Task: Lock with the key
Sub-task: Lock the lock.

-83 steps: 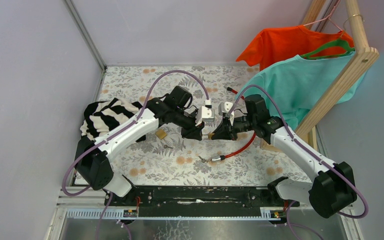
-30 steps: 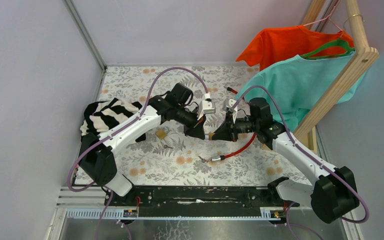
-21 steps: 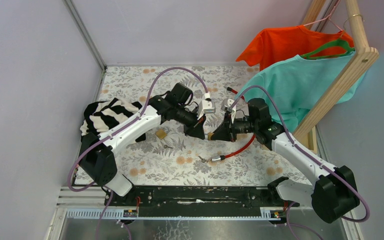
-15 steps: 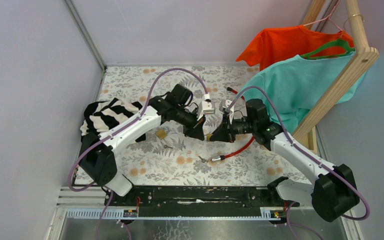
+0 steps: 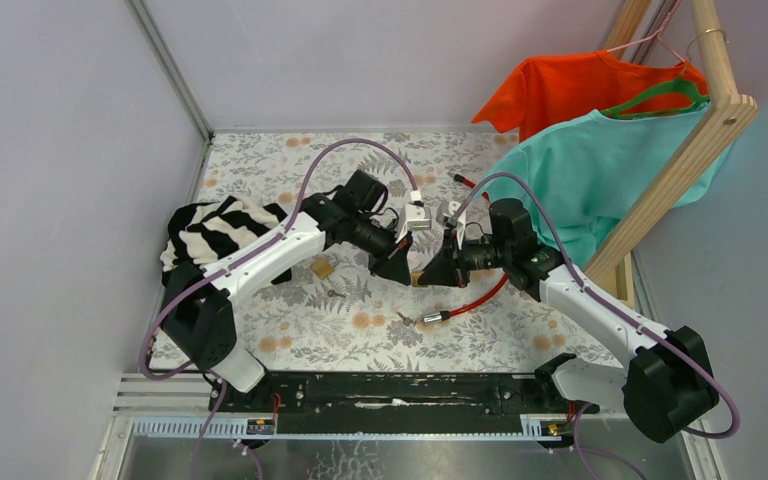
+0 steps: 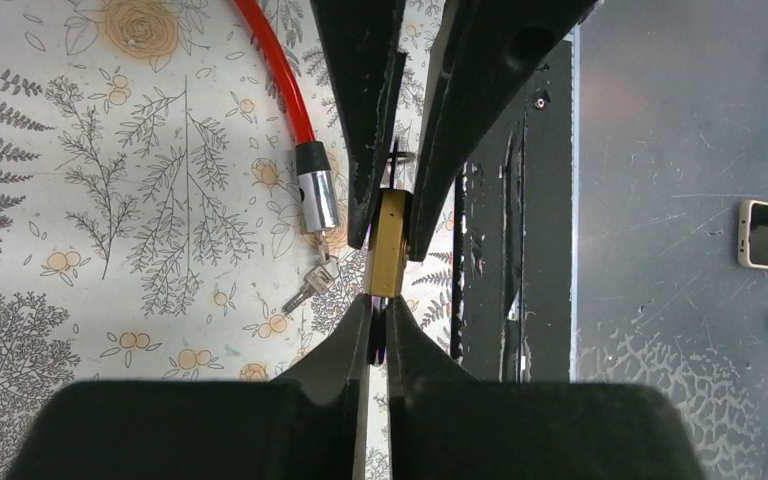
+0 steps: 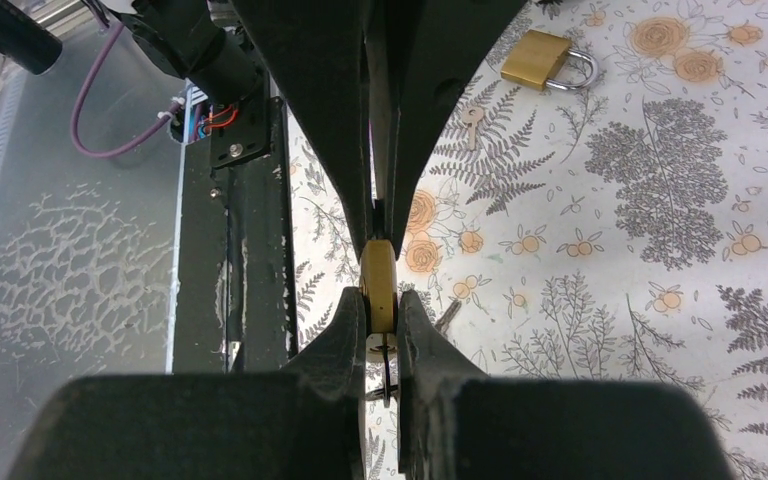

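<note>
A small brass padlock (image 7: 378,280) hangs above the table, and my right gripper (image 7: 381,296) is shut on its body, shackle end toward the wrist. My left gripper (image 6: 378,302) meets it tip to tip from the other side, shut on the dark head of a key (image 6: 378,338) whose blade points into the padlock's (image 6: 391,245) bottom end. In the top view the left gripper (image 5: 398,268) and the right gripper (image 5: 430,274) touch at the padlock (image 5: 417,279) over the middle of the floral table.
A second brass padlock (image 5: 322,268) and a small loose key (image 5: 335,293) lie left of the grippers. A red cable lock (image 5: 482,290) with a key bunch (image 5: 405,318) lies below them. Striped cloth (image 5: 210,230) at left, wooden clothes rack (image 5: 705,120) with shirts at right.
Both grippers, still joined at the padlock, have drifted slightly toward the near edge. The left gripper has closed on the key; the right grip has not changed.
</note>
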Controlling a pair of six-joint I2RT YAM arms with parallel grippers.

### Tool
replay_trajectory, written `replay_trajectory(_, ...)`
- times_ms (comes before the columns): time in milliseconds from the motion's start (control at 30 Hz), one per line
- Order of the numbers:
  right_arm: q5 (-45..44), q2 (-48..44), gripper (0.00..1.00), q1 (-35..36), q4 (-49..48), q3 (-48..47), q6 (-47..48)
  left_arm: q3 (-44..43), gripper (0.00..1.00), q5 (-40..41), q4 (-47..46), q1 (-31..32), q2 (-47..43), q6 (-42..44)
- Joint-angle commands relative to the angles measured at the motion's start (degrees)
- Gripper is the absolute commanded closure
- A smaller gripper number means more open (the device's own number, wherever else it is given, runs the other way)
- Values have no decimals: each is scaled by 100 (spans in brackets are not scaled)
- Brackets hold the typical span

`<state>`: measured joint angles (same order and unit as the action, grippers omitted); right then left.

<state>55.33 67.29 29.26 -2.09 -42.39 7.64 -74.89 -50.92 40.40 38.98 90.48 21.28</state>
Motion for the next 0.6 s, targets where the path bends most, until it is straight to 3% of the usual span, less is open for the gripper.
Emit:
replay_trajectory(0,11,-11,100,387,-1565,-300,3,-201,100,-1211,-1649,551,162,-393)
replay_trajectory(267,-152,-107,100,164,-875,-427,642,222,96,-841,-1596,288,-330,-135)
replay_trajectory(467,-145,-163,100,42,-365,-506,1060,257,65,-451,-973,6,-621,477)
replay_trajectory(567,-144,-163,100,29,-202,-533,1209,182,54,-112,-536,-52,-700,966)
